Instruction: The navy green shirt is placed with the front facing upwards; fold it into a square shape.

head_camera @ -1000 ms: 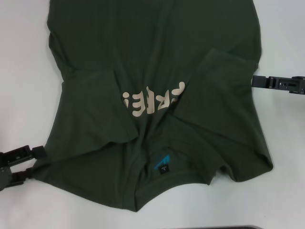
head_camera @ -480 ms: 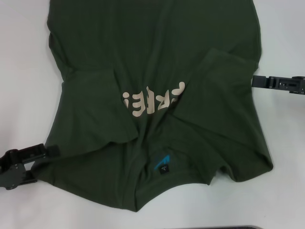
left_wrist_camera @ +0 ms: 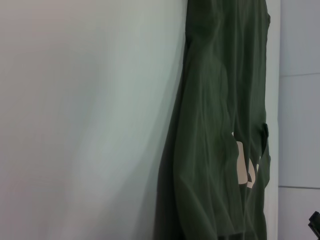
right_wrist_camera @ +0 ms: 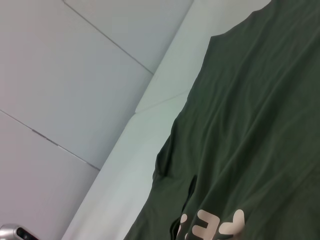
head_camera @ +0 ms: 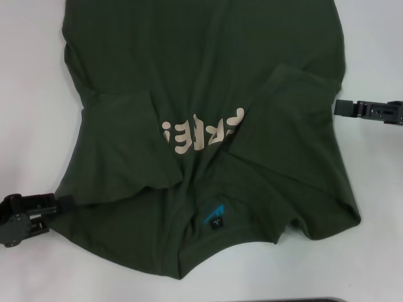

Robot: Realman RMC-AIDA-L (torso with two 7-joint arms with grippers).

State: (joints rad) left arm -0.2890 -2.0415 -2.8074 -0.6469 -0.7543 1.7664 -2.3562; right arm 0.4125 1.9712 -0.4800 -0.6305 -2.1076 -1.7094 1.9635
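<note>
The navy green shirt (head_camera: 208, 126) lies front up on the white table (head_camera: 31, 94), spread across the middle of the head view. Both short sleeves are folded inward over the chest, partly covering the beige lettering (head_camera: 201, 133). The collar, with its small blue neck label (head_camera: 214, 217), lies toward the robot.

The left gripper (head_camera: 60, 206) sits low at the shirt's left shoulder edge, its tip touching the cloth. Its fingers are still partly spread and closing, not yet pinching the fabric.

The right gripper (head_camera: 340, 107) lies level just beside the shirt's right edge, near the folded right sleeve. Contact with the cloth is not evident, and its finger state cannot be told.
</note>
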